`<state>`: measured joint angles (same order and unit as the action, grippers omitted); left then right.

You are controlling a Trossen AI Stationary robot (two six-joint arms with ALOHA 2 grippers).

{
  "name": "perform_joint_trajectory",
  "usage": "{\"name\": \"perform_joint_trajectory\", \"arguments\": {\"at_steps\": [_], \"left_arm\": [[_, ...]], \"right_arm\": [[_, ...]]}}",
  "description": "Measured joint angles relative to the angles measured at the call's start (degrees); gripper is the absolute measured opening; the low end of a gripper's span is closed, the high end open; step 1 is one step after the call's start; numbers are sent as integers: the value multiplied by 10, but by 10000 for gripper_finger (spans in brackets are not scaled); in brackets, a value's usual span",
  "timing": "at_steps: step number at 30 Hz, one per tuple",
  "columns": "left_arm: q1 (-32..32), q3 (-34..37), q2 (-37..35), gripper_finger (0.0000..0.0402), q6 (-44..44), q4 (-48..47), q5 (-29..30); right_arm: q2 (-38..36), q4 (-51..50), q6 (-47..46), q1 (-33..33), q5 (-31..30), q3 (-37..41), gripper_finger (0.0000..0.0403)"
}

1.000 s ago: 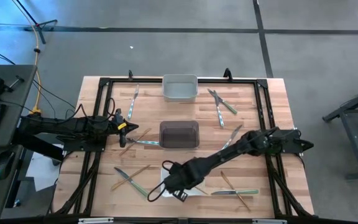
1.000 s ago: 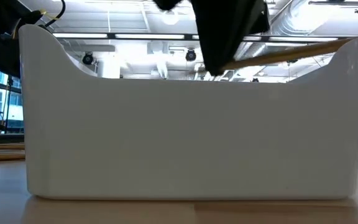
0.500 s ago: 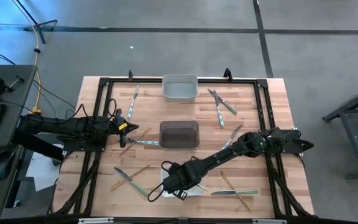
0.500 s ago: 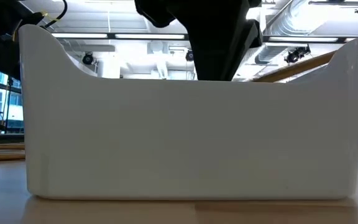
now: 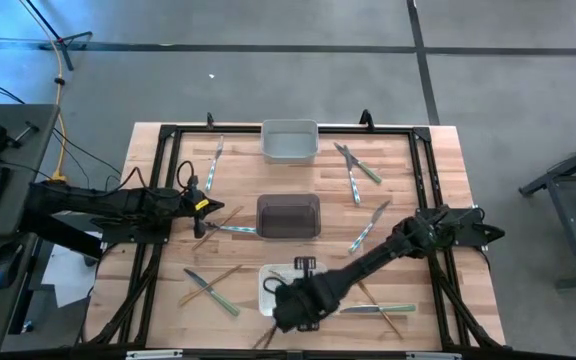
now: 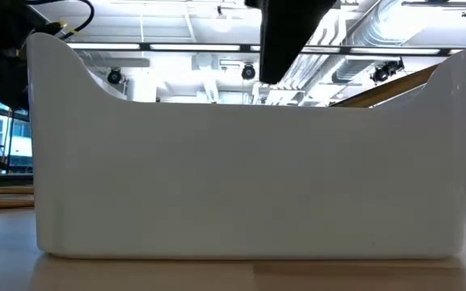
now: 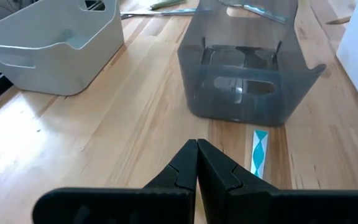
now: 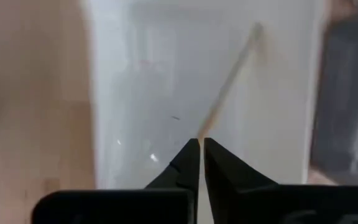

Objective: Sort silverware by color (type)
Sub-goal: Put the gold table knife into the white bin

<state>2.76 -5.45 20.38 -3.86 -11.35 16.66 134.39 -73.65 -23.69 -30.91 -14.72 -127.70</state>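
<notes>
Behind the white bin (image 6: 249,178), a wooden utensil (image 6: 395,87) barely shows.

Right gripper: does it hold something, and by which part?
The right gripper seems to pinch a wooden utensil by its near end, over the white bin.

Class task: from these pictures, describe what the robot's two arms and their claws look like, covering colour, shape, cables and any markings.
Both arms are dark, slim and jointed. The left arm trails black cables and shows a small yellow patch near its claw. Each claw, left and right, has two black tapering fingers on a wide black bar.
</notes>
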Motion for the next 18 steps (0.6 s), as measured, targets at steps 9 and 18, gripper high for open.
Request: {"name": "perform_joint_trajectory", "arguments": {"at_steps": [9,18], "left_arm": [[0,0,42,0,15,80,-49],[0,0,97,0,-11,125,-54]], "right_arm": [[-11,105,112,1,-37,84,1],[-196,404,180,17,-43,354,0]]}}
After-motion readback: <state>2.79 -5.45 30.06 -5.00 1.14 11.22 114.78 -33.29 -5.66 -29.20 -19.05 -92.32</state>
